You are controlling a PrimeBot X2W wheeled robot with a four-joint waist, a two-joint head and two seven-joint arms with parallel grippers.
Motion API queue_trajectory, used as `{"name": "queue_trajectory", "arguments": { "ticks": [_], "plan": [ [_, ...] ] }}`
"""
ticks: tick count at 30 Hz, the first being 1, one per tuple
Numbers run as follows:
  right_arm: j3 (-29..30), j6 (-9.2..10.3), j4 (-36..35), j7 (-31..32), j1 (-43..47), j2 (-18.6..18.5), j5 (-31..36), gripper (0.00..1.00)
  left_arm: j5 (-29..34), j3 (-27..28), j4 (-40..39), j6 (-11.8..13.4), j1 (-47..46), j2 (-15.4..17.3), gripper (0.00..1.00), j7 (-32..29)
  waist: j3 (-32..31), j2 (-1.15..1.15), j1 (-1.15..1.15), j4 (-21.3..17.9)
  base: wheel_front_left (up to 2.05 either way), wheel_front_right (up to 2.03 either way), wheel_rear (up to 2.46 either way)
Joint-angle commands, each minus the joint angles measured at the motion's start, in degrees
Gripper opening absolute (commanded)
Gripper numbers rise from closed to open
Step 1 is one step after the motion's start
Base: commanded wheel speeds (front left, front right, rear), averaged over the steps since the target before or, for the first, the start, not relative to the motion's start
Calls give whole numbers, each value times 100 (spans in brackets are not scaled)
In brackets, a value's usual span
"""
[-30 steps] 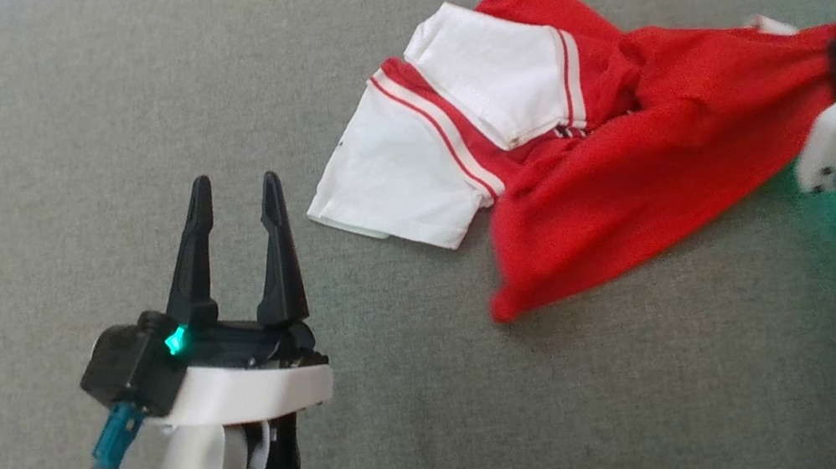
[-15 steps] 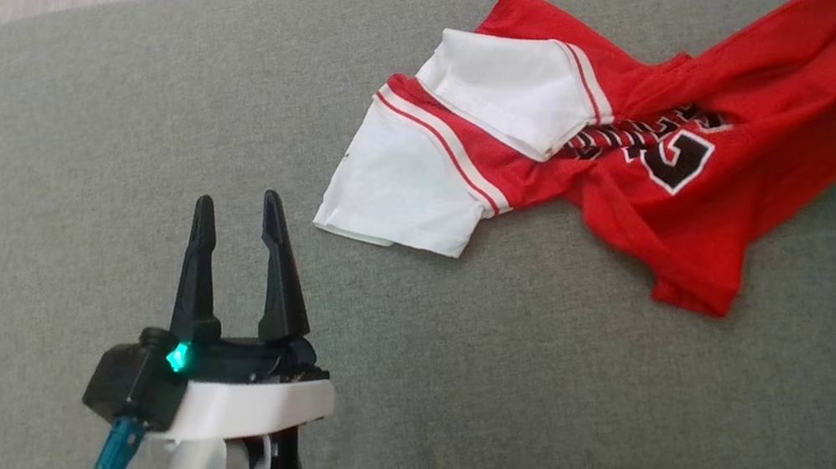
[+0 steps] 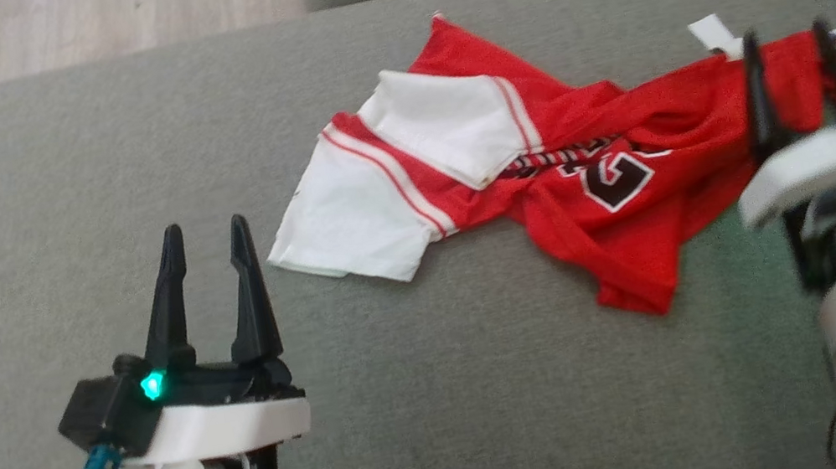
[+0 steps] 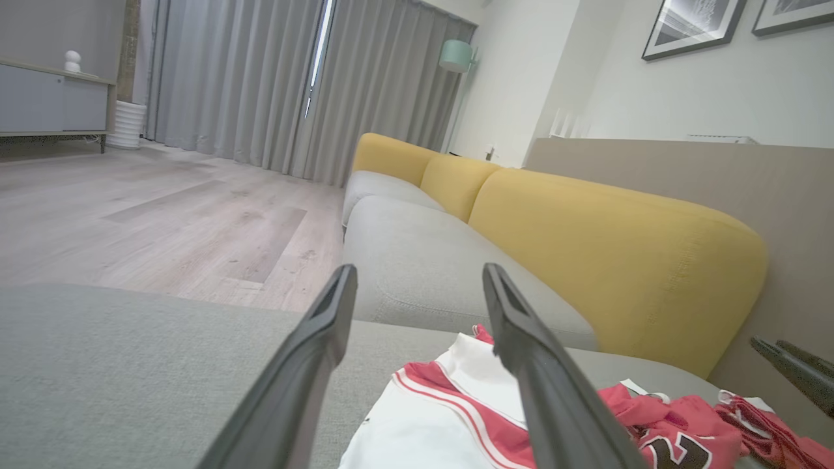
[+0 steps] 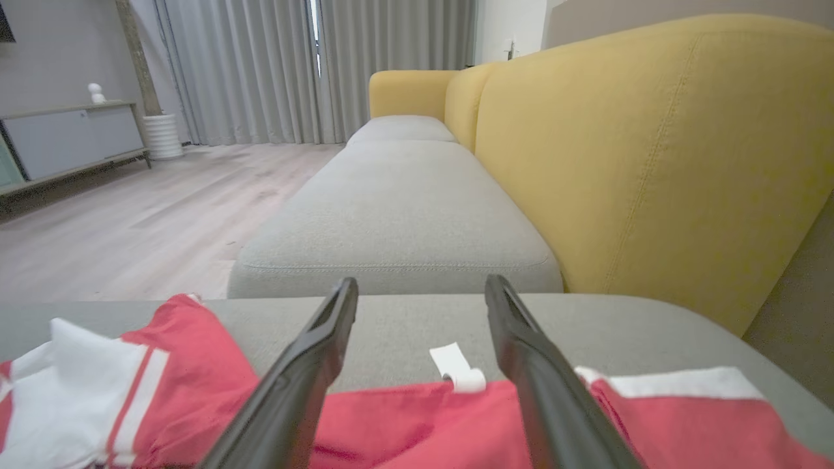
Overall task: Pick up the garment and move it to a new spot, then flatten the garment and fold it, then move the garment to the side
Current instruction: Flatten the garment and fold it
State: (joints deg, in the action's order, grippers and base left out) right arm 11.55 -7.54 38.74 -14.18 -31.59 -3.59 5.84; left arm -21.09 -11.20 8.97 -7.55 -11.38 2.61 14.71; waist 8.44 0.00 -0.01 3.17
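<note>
L fingers [image 3: 248, 297] wide apart, empty; R fingers [image 3: 758, 101] spread over garment [image 3: 621, 230], gripping nothing.

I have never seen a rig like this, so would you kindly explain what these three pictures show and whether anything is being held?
It is a two-armed robot. One picture looks down from its head; the other two look along each wrist's dark fingers. A red and white jersey lies crumpled on a grey sofa cushion, with a yellow backrest behind. The left gripper hovers open near the white sleeve. The right gripper stands open over the jersey's red edge. Nothing is held.
</note>
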Motion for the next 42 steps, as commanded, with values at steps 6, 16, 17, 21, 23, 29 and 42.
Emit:
{"name": "queue_trajectory", "arguments": {
  "ticks": [6, 16, 17, 21, 23, 29, 42],
  "plan": [
    [-1281, 5, -1148, -78, 1137, 69, -1376, 100, 80, 245, -166, 29, -3, 27, 100, 29, -198, 0, 1, -367, 0, 0, 0],
    [-1537, 5, -2068, -81, 1714, 70, -1760, 100, 265, 289, -27, 25, -200, 27, 100, 29, 81, 0, 1, -665, 0, 0, 0],
    [-1523, 5, -2149, -70, 1622, 70, -1662, 100, 277, 236, -10, 22, -304, 27, 100, 29, 196, 0, 1, -627, 0, 0, 0],
    [-1485, 5, -2327, 122, 1333, 70, -1393, 100, 223, 39, -41, 17, -499, 27, 100, 29, 493, 0, 1, -379, 0, 0, 0],
    [-1543, 5, -2396, 303, 1135, 70, -1182, 100, 176, -53, -70, 16, -573, 27, 100, 29, 645, 0, 1, -201, 0, 0, 0],
    [-2150, 5, -2267, 1034, 438, -230, -1063, 100, 15, -244, -85, 13, -703, 27, 100, 29, 957, 0, 1, 390, 0, 0, 0],
    [-3392, 5, -468, 2396, -914, -1351, -2009, 100, -506, -771, -131, 146, -828, 27, 100, 29, 1219, 0, 1, 1572, 0, 0, 0]
  ]
}}
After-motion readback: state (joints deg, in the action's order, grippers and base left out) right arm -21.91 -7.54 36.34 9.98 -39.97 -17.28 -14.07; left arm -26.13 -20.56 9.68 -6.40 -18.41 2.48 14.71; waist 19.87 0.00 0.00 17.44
